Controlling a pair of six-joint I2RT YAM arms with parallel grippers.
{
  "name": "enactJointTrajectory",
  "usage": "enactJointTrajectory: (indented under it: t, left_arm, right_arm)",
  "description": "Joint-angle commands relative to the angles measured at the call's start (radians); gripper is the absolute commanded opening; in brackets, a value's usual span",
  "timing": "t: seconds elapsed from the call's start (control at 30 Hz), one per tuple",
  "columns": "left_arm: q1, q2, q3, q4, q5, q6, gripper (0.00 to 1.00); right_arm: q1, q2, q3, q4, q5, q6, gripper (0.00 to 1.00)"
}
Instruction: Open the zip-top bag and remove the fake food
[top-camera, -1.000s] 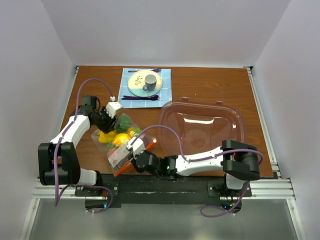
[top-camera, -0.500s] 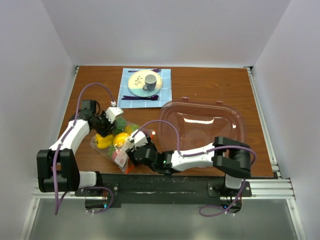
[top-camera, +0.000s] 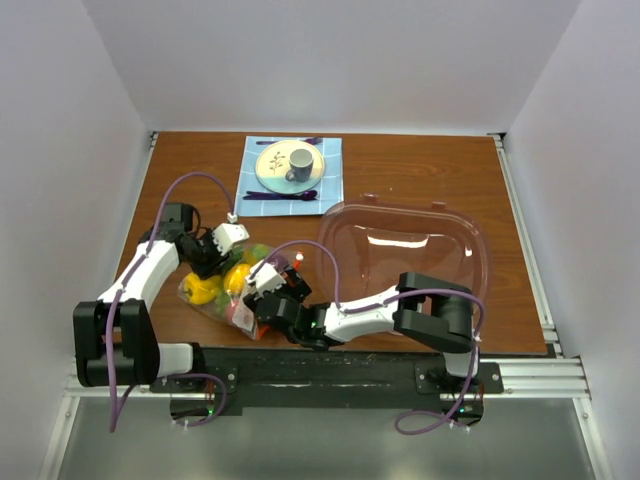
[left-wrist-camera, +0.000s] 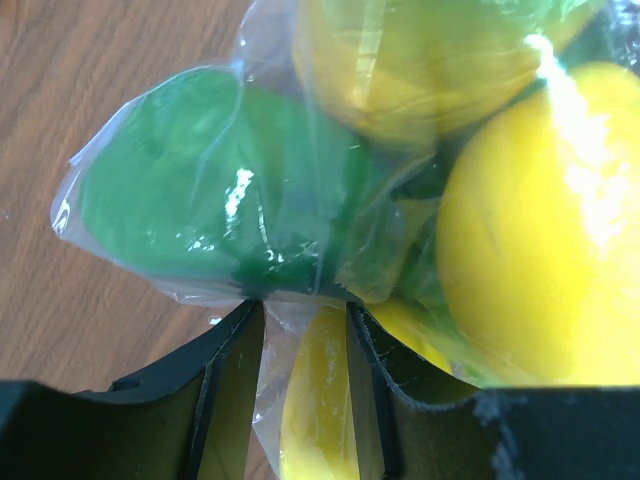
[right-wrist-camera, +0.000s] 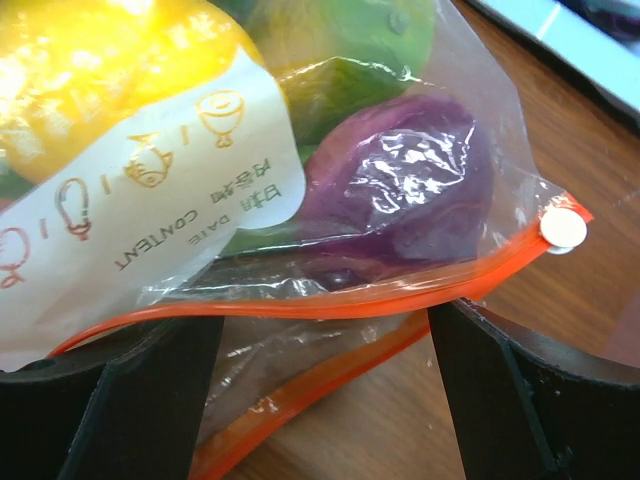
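The zip-top bag (top-camera: 232, 292) lies on the wooden table at the near left, full of fake food: yellow pieces (left-wrist-camera: 540, 220), a green one (left-wrist-camera: 200, 190) and a purple one (right-wrist-camera: 410, 190). My left gripper (top-camera: 214, 258) (left-wrist-camera: 305, 305) is part open at the bag's far end, with plastic and a yellow piece between its fingers. My right gripper (top-camera: 258, 296) (right-wrist-camera: 325, 330) stands open at the bag's mouth, one finger on each side. The two orange zipper strips (right-wrist-camera: 300, 305) are parted there. A white label (right-wrist-camera: 170, 190) covers part of the bag.
A large clear pinkish bowl (top-camera: 335, 232) sits at the right, close to my right arm. At the back, a blue mat (top-camera: 254, 150) holds a round plate, a grey cup (top-camera: 298, 162) and purple cutlery (top-camera: 280, 196).
My right gripper has opened wide and pushed forward to the bag's mouth. The left gripper has closed a little and shifted slightly, and the bag has moved with it.
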Motion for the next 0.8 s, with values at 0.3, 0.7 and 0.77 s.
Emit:
enactJointTrajectory:
  t: [0.3,0.7,0.77]
  left_arm:
    - [-0.076,-0.003,0.009,-0.063,0.002,0.065,0.43]
    - [-0.297,-0.006,-0.014,-0.024,-0.043,-0.01,0.44]
    - [-0.311,-0.003,-0.012,-0.03,-0.032,-0.012,0.44]
  right_arm:
    - [0.014,0.062,0.099,0.185,-0.041,-0.232,0.86]
    - [0.09,0.122,0.151,0.096,-0.149,-0.149,0.84]
    - [0.09,0.116,0.154,0.102,-0.156,-0.161,0.84]
